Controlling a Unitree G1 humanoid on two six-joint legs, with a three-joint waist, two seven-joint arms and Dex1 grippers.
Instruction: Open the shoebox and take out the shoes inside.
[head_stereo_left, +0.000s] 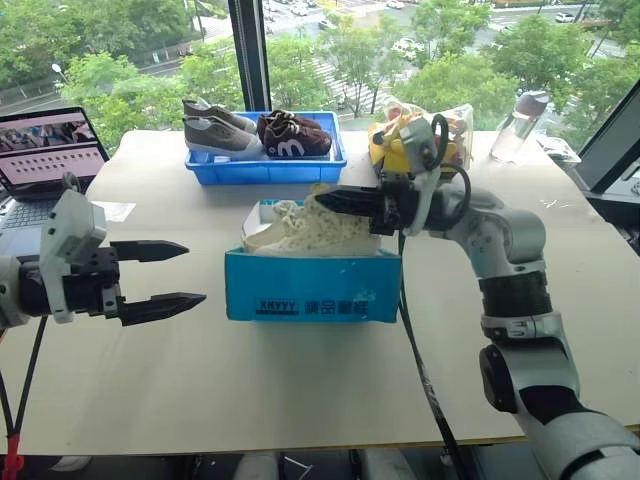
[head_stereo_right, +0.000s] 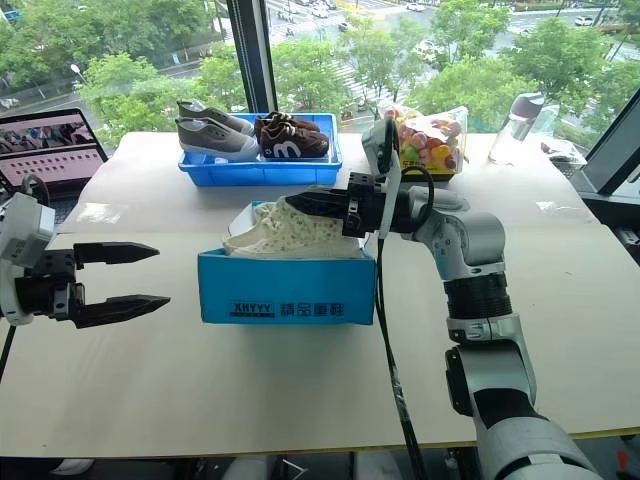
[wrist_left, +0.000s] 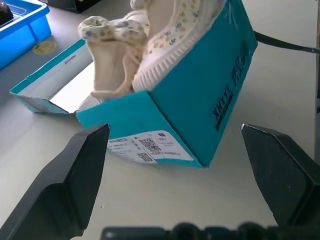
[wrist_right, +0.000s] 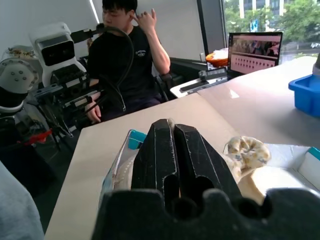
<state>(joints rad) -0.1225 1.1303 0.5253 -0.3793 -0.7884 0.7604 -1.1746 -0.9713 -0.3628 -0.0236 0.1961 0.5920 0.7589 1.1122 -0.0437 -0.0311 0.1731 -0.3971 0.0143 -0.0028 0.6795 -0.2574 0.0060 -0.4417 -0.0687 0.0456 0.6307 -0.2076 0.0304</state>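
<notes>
My right end effector (head_stereo_left: 322, 200) reaches in from the right over the open shoebox (head_stereo_left: 312, 285), pointing left across it, fingers pinched shut at the heel end of the upper shoe (head_stereo_left: 305, 228). From the head views I take it to be gripping the heel collar; the wrist view shows the two fingers pressed together with only a sliver of cream between them, so the hold looks thin.

The shoes sit in the box at the middle of the worktop (head_stereo_left: 300, 400), stacked and rising above its rim. The box's long axis runs left to right, its lettered side facing me, lid folded flat behind. The shoes lie along that same axis, toes to my left, heels to my right, so the pinched shoe lies ahead of my right fingertips, in line with them.

My left end effector (head_stereo_left: 160, 272) hangs wide open off the box's left end, well apart from it, aimed toward that end. The right arm is clearly nearer; I judge the shoes are not yet lifted clear of the rim.
</notes>
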